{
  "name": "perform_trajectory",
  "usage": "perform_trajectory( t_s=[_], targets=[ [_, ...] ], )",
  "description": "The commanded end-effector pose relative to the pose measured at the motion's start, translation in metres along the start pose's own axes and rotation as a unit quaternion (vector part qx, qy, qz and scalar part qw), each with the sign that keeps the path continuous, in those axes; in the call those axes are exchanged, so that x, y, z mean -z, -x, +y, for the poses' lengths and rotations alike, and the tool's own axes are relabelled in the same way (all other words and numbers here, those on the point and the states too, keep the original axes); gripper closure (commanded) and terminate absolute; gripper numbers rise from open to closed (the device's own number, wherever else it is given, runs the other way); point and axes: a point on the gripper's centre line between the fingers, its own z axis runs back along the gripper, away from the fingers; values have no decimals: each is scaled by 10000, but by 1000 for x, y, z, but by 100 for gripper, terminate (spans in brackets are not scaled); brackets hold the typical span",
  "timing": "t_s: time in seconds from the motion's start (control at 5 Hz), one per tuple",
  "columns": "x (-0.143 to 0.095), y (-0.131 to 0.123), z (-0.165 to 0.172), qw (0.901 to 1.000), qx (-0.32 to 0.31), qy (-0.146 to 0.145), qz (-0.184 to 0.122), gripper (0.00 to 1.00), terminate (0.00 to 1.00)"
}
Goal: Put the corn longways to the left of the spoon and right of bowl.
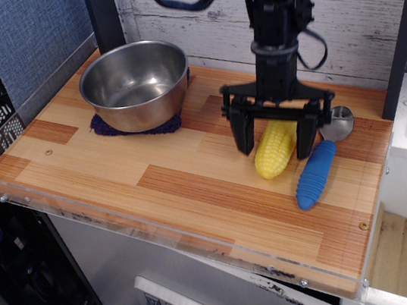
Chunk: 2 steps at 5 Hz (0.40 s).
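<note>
The yellow corn (pixel 275 149) lies on the wooden board, its length running from near-left to far-right, just left of the spoon (pixel 318 167) with its blue ribbed handle and metal head. The steel bowl (pixel 135 83) stands at the far left on a dark cloth. My gripper (pixel 275 135) is open, its two black fingers straddling the far half of the corn without closing on it. The right finger (pixel 306 131) stands close beside the spoon's neck.
The wooden board (pixel 155 190) has a clear plastic rim along its front and left edges. A blue panel and black post stand behind the bowl. A white plank wall lies behind the arm.
</note>
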Motion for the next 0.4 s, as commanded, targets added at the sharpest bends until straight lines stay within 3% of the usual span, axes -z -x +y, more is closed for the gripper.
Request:
perform_trajectory(
  t_s=[0.0,0.2],
  targets=[
    [-123,6,4,9912,378,257,-1246,0,0],
    [-144,17,5,9879,458,243,-1464,0,100]
  ],
)
